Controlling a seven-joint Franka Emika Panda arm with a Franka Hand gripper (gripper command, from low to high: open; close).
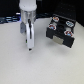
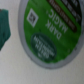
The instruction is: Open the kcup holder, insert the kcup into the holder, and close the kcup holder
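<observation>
Kcup, green lid filling the wrist view, sits close under the end effector, grip unclear; kcup holder stands apart toward the exterior view's right on the pale surface

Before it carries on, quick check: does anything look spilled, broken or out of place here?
Nothing stands out. The kcup holder stands upright on the table with no spill around it. The kcup shows a flat, unbroken green lid in the wrist view. The pictures are too blurred to judge finer damage.
</observation>
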